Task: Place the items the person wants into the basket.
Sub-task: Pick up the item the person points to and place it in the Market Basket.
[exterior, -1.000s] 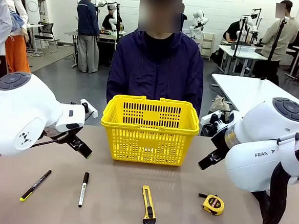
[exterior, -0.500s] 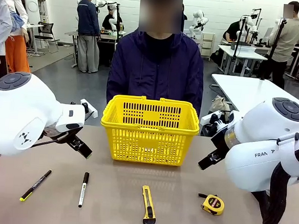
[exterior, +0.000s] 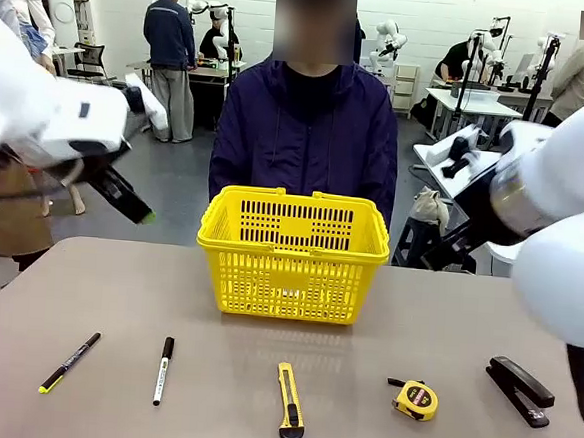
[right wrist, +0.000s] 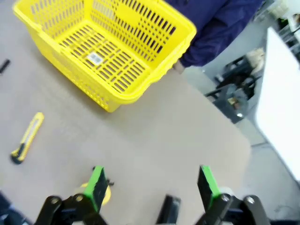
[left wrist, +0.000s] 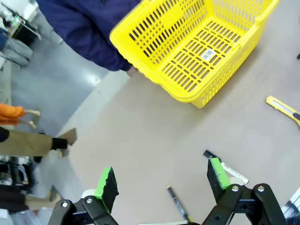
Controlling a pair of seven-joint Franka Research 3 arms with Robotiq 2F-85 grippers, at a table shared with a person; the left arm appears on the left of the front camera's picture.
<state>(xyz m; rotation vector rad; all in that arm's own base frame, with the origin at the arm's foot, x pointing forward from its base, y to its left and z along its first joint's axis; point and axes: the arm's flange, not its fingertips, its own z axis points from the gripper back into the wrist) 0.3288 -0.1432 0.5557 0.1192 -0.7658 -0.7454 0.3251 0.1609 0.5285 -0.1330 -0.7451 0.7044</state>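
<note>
Both arms have lifted up and away from the basket (exterior: 290,279), uncovering the stapler (exterior: 521,390) on its near right. With fingers spread wide and empty, the left gripper (left wrist: 161,177) and right gripper (right wrist: 151,182) hang above the table. Nearer than the basket lie the pen (exterior: 68,362), marker (exterior: 163,368), utility knife (exterior: 290,401) and tape measure (exterior: 417,398); the person (exterior: 306,130) stands behind it.

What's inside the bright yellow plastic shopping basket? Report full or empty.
Empty. The basket shows a bare slotted floor, just a white label.
</note>
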